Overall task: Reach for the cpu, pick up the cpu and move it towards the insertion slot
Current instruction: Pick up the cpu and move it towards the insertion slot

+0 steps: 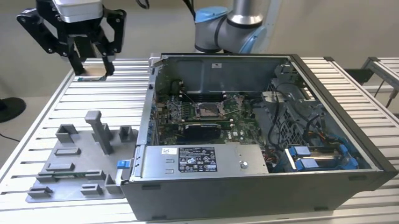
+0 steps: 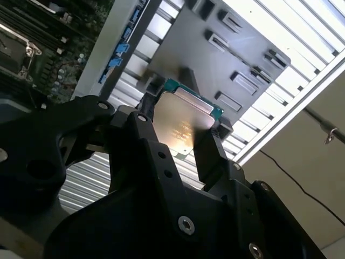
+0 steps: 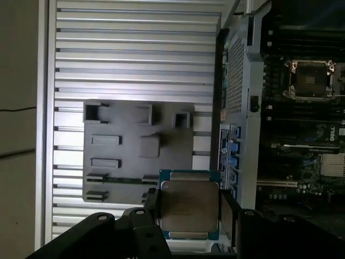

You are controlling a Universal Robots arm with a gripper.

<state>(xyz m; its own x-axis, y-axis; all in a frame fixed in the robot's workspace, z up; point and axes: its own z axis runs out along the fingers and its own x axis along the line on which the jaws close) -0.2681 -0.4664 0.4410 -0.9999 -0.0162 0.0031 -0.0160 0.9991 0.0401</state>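
Observation:
My gripper hangs high above the slatted table at the exterior view's far left, shut on the cpu. The cpu is a flat square chip with a silvery top and a green rim, clamped by its edges between the two black fingers in both wrist views; its other point is cpu. The insertion slot is the silver-framed socket on the green board inside the open computer case, well to the exterior view's right of the gripper. The socket also appears as insertion slot.
A grey fixture plate with upright posts lies on the table at the exterior view's lower left, below the gripper. The open case has tall metal walls, cables and blue drive clips. The arm's base stands behind the case.

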